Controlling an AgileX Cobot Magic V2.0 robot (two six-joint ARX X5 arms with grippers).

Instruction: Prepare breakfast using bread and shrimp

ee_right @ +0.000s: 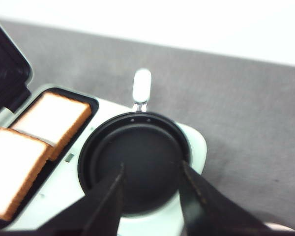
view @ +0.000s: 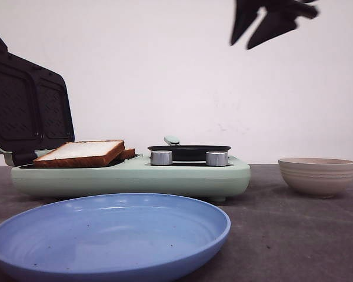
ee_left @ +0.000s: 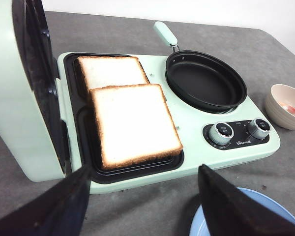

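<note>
Golden bread (ee_left: 132,123) lies in our cooker (ee_left: 196,132); our left claw (ee_left: 142,206) and right claw (ee_right: 150,189) gape empty.

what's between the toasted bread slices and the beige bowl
The black round frying pan and two silver knobs on the mint-green breakfast maker, between bread and bowl, clearest in the left wrist view.

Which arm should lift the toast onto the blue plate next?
Left, probably. The left gripper is open, facing the bread, beside the blue plate. The right gripper hangs over the pan.
</note>
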